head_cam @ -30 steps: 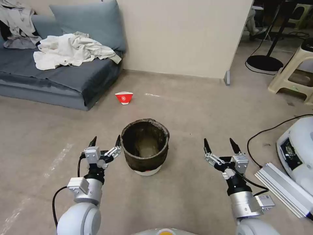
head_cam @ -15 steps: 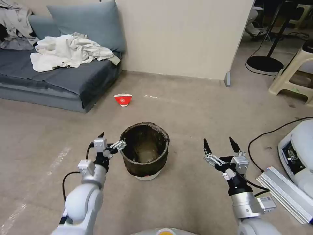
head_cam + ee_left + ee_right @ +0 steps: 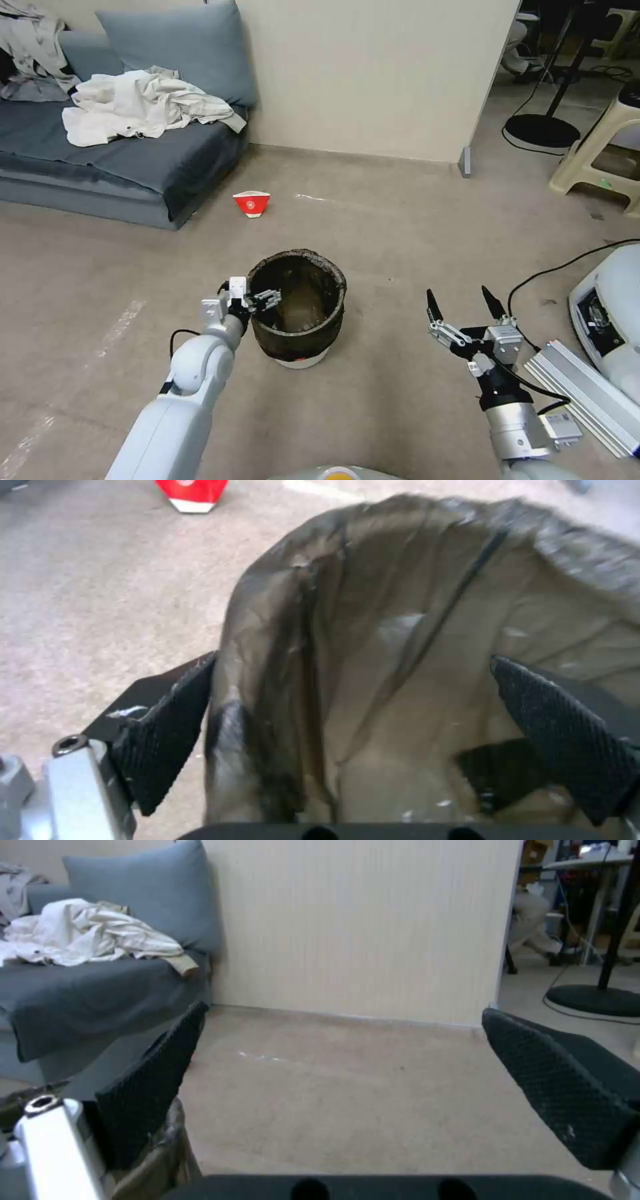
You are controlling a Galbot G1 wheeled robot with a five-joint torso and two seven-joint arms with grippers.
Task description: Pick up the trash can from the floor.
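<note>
The trash can (image 3: 297, 307) stands on the floor (image 3: 400, 393), not yet lifted. The left gripper (image 3: 261, 300) straddles its left rim, fingers (image 3: 170, 725) wide, one outside, one inside the bag. Closing and lifting remain. The right gripper (image 3: 465, 305) waits well apart, fingers spread.

The trash can (image 3: 298, 308) wears a dark brownish-black bag, olive-brown inside, with a white base showing below. The floor (image 3: 400, 220) is beige-grey, with pale streaks at the lower left of the frame. The bowl (image 3: 252, 203) is red with a white foot. The left claw (image 3: 257, 297) and right claw (image 3: 465, 305) have black, cross-hatched fingers (image 3: 170, 725) on silver mounts.
</note>
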